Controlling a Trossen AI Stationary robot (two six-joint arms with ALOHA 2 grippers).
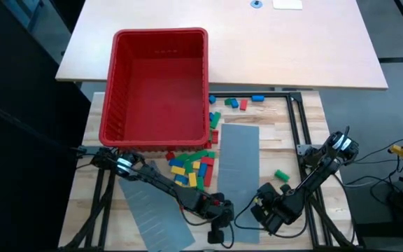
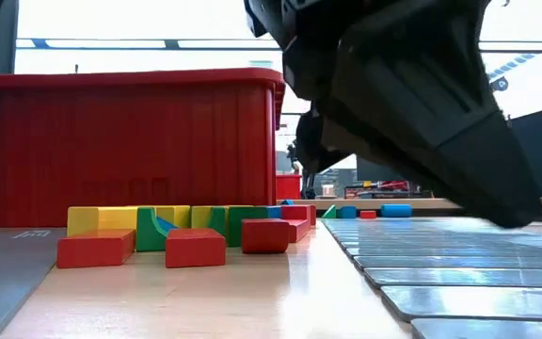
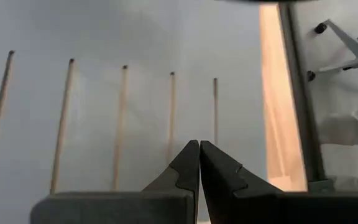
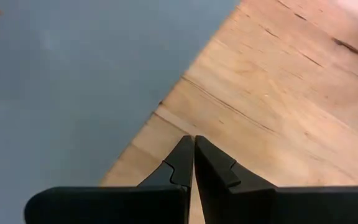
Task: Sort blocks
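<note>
Wooden table [image 1: 306, 119] w/ red bin [image 1: 158, 84]; blocks [image 1: 193, 168] heaped just below it (few more beside). Left gripper [image 3: 197, 149] & right gripper [image 4: 193, 144] both shut, empty, near front edge. No pick begun; next: open, reach heap.

The red bin [image 1: 156, 84] takes up the far left of the surface [image 1: 306, 126] and walls off passage there. Just in front of it a heap of blocks [image 1: 193, 168] crowds the middle. A second, looser group of blocks [image 1: 235, 103] lies beside the middle of the bin's right side. One green block [image 1: 281, 175] lies alone to the right of the flat grey slotted panel [image 1: 238, 161]. Bare wood around that block is passable. Both arms hang low along the near edge, left tool [image 1: 219, 222] and right tool [image 1: 263, 210] near each other, fingers together.
</note>
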